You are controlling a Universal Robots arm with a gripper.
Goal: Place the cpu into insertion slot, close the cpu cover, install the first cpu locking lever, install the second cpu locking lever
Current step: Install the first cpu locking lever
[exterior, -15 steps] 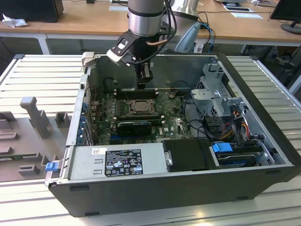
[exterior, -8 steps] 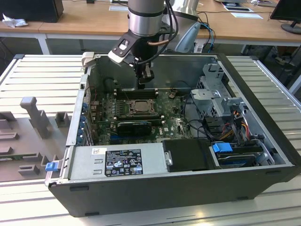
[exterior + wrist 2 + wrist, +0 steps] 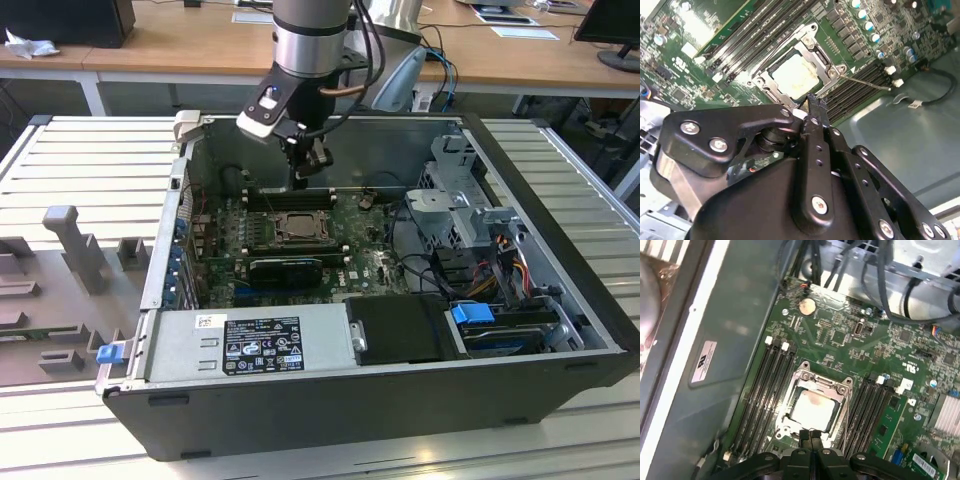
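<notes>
you've got the open computer case [image 3: 330, 400] around the insertion slot [image 3: 270, 230], with the green motherboard [image 3: 840, 335] carrying the slot mid-board. the gripper [image 3: 812, 101] hangs just over the slot's edge, its fingers pressed together with nothing visible between them. the cpu cover [image 3: 822, 385] lies flat on the slot. the cpu [image 3: 812, 407] sits inside the slot, framed by the cover. one thin locking lever [image 3: 865, 81] juts from a slot corner, across the memory slots [image 3: 762, 385].

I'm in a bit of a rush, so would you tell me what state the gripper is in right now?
Gripper: closed, fingertips together with nothing visible between them, close to the edge of the cpu cover.
</notes>
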